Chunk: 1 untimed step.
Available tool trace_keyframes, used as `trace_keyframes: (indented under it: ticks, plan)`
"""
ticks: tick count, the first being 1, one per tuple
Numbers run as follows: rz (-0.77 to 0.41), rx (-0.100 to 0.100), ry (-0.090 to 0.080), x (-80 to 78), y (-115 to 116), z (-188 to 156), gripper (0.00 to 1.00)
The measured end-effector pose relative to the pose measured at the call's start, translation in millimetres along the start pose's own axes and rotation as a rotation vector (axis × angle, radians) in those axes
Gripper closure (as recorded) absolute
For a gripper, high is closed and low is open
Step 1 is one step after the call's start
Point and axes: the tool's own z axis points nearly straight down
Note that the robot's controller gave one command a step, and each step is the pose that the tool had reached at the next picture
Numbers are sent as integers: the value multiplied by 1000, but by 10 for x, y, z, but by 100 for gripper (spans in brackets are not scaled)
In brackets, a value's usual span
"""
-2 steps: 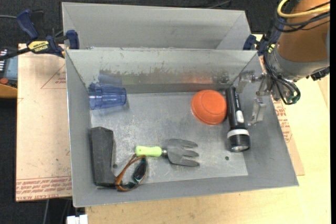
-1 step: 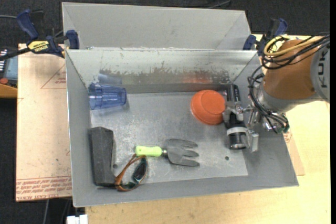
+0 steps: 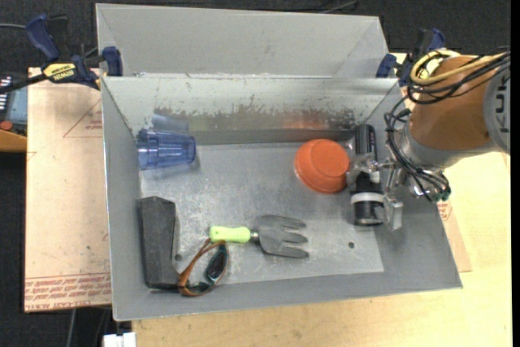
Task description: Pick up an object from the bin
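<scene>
While the gripper (image 3: 370, 206) hangs low just to the right of the orange cup (image 3: 322, 165), which sits mouth-down on the floor of the grey bin (image 3: 244, 193), we judge the task to be at the approach step, with no pick made yet. We cannot tell whether the tool is spread or pressed together, nor whether it grips anything. If the cup is the target, the next move calls for a short shift left to bring the tool over it, then a wide enough opening to span its rounded body. Bare, scuffed metal lies left of the cup and in front of it, so there is room on those sides; the back wall rises close behind it, and the sloped side wall stands right of the gripper. Well left of the cup lies a blue cup (image 3: 166, 149) on its side; in front and left, a green-handled fork (image 3: 270, 236), goggles (image 3: 207, 266) and a black case (image 3: 157, 242).
</scene>
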Motion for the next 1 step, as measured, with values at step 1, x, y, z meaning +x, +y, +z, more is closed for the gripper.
trace_keyframes:
  ticks: [1]
  plan:
    - [-289, -15, 10, 235, 1, -2, 0]
